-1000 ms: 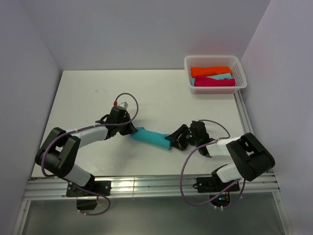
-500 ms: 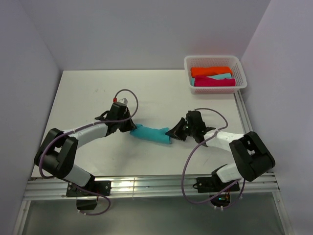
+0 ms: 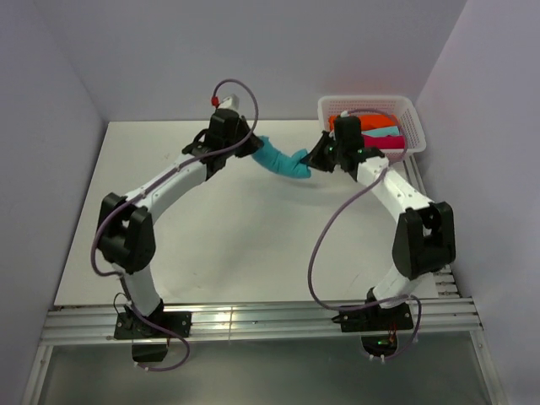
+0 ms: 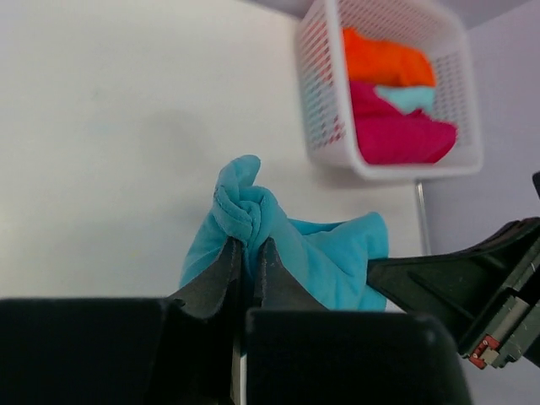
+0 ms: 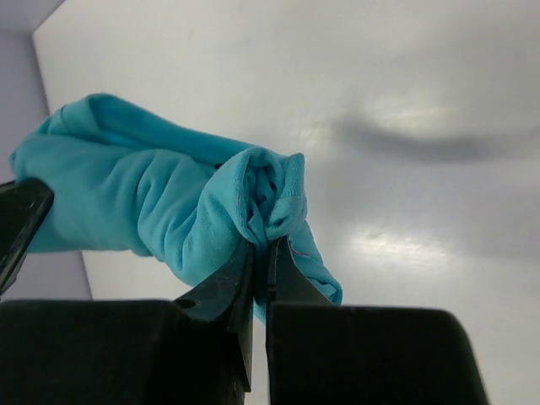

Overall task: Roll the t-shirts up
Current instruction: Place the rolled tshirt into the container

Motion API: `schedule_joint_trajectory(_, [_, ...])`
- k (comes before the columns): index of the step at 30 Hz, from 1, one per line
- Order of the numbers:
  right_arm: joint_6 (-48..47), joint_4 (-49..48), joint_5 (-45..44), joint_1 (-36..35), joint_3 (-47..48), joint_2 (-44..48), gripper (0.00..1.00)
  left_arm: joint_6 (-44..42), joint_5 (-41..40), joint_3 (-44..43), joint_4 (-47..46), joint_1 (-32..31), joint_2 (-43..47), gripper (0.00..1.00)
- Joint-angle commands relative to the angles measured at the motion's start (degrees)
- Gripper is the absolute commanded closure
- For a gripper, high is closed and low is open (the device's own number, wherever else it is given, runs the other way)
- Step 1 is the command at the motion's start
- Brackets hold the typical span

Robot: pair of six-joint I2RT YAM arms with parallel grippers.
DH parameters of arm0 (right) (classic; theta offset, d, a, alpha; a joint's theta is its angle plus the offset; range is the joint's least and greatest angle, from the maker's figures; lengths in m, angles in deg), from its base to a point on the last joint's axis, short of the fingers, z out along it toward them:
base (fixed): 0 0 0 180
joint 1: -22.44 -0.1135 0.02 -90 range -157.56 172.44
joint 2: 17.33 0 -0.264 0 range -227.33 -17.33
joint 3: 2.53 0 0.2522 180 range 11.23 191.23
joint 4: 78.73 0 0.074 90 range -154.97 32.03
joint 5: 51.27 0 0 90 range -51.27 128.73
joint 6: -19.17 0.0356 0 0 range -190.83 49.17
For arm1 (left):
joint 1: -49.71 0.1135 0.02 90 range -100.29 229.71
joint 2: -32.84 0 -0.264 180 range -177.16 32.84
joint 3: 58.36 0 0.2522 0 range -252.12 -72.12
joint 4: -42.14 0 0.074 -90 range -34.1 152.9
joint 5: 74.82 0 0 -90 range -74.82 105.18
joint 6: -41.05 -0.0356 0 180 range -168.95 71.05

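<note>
T-shirt, turquoise, rolled, slung between left gripper and right gripper, both clamped on its ends.

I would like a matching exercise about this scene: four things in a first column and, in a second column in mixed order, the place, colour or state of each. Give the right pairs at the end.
Column 1
1. turquoise t-shirt
2. orange t-shirt
3. magenta t-shirt
4. basket

Column 2
A. white lattice
B. in the basket, farthest from the arms
C. rolled, pinched between left gripper and right gripper
D. in the basket, nearest the arms

Pairs: 1-C, 2-B, 3-D, 4-A
</note>
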Motion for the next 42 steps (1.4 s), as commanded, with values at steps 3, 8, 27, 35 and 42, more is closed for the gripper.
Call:
schedule_joint_trajectory(3, [-7.82,7.17,0.32,5.96,18.10,-9.31,1.00,-1.35,4.64,-15.03,-8.61,-3.71,-11.57,1.00])
schedule_joint_trajectory(8, [-10.38,6.39,-0.92,10.96,27.87,-18.46,1.00,-2.77,5.34,-25.41,-15.75,-5.55,-19.24,1.00])
schedule_joint_trajectory(27, [-9.24,5.27,9.45,18.28,35.40,-38.43,1.00,-3.20,13.79,-42.22,-15.06,-7.40,-34.20,0.99])
schedule_joint_trajectory(35, [-7.66,2.44,12.44,9.23,22.61,-26.39,1.00,-4.00,9.31,-21.24,-13.56,-6.09,-18.04,1.00])
schedule_joint_trajectory(42, [-2.83,0.85,13.58,-2.45,17.59,-17.34,1.00,-5.58,5.96,0.74,-10.05,-2.84,1.04,1.00])
